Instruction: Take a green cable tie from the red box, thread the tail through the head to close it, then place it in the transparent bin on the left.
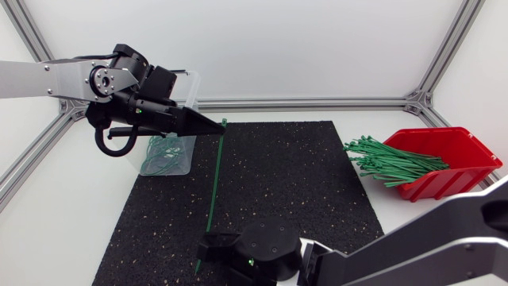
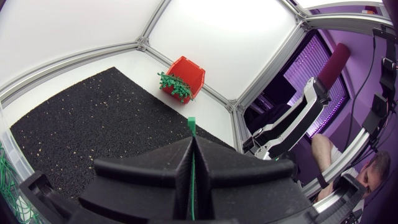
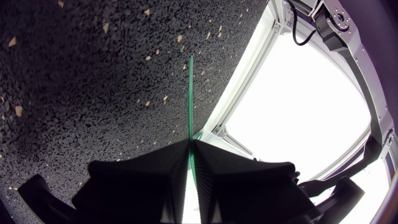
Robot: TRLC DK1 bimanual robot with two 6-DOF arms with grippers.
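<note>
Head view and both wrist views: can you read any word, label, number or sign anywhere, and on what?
None readable: no print shows on the red plastic box, the transparent plastic bin, the black speckled mat, the green cable tie, the matte black left claw or the right claw.

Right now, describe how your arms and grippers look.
Left arm: silver-grey links, black joints, a black cable loop hanging under the wrist. Right arm: silver-grey link, black round wrist housing. Left gripper and right gripper: matte black, two broad wedge fingers tapering to a point.
</note>
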